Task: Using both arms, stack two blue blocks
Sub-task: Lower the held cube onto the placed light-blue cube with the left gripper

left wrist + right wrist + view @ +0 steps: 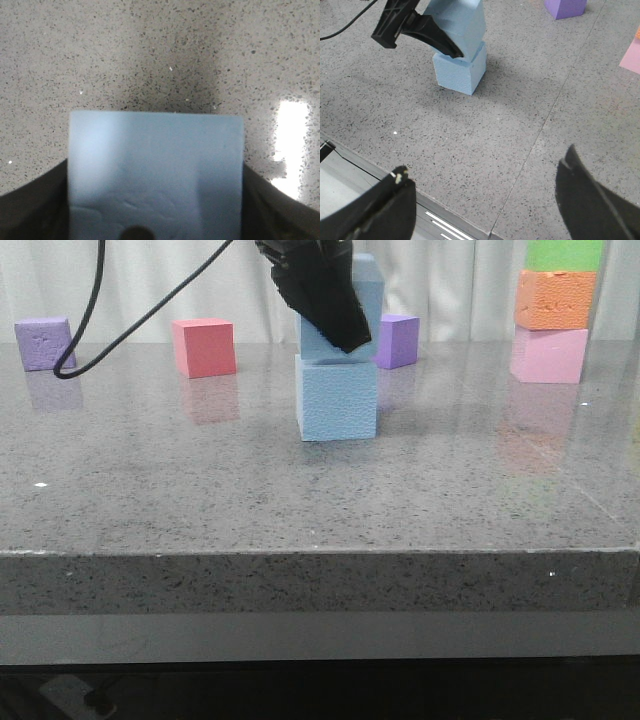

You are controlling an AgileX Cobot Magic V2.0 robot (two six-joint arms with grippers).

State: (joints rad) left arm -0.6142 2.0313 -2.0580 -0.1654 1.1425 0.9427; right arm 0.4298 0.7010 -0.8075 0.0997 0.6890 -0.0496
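- The counter [200,480] carries the lower blue block [337,398] directly beneath the left tool [340,325].
- That tool clamps the upper blue block [362,300], tilted, touching the lower.
- The right tool [485,200] gapes empty, well apart.

The front view looks low across the table [200,490], while both wrist views (the left very close) share the stacked blue blocks [462,47].
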